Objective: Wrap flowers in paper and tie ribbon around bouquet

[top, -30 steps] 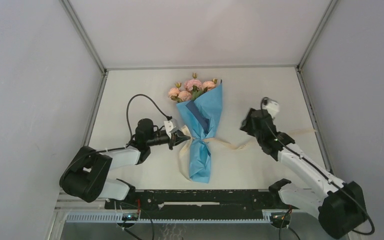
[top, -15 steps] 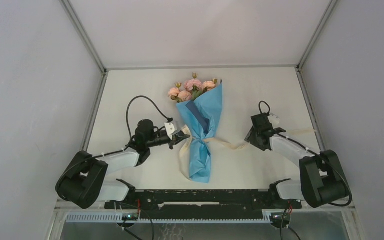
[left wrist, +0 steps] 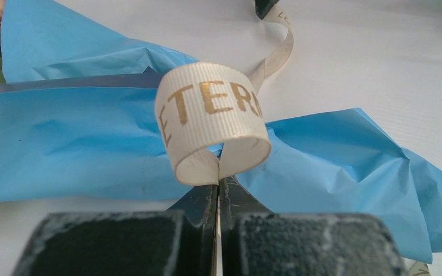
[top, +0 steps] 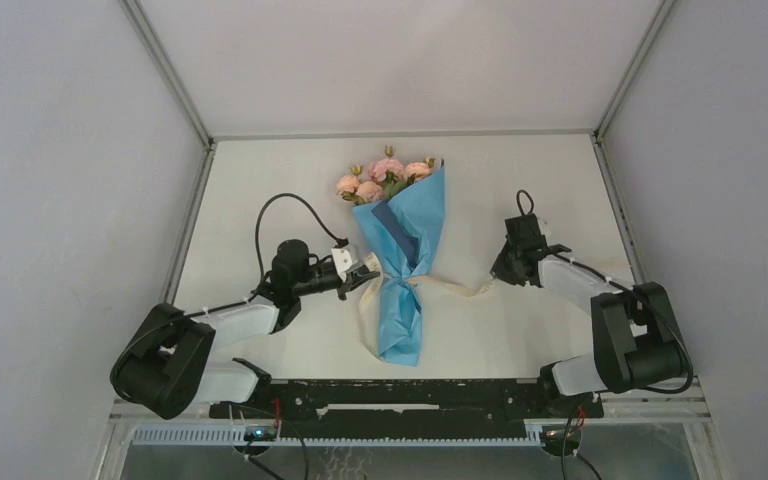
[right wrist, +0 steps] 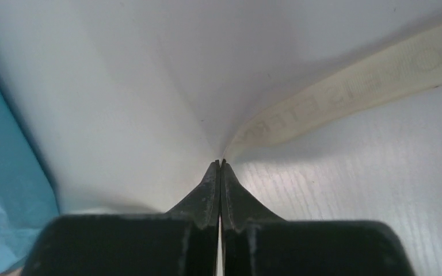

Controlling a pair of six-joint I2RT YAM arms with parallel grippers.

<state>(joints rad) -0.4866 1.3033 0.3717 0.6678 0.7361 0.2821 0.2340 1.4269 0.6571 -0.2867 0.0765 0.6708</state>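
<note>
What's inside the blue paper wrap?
The flowers show at the wide far end of the paper: pink blooms, green leaves. Their stems are covered by the paper and cannot be seen.

A white surface (top: pixel 520 170) lies between pale grey walls (top: pixel 50 150), with thin metal bars (top: pixel 167 72) in the back corners. Along its near edge runs a black rail (top: pixel 410 396), then a white toothed strip (top: pixel 410 436)
</note>
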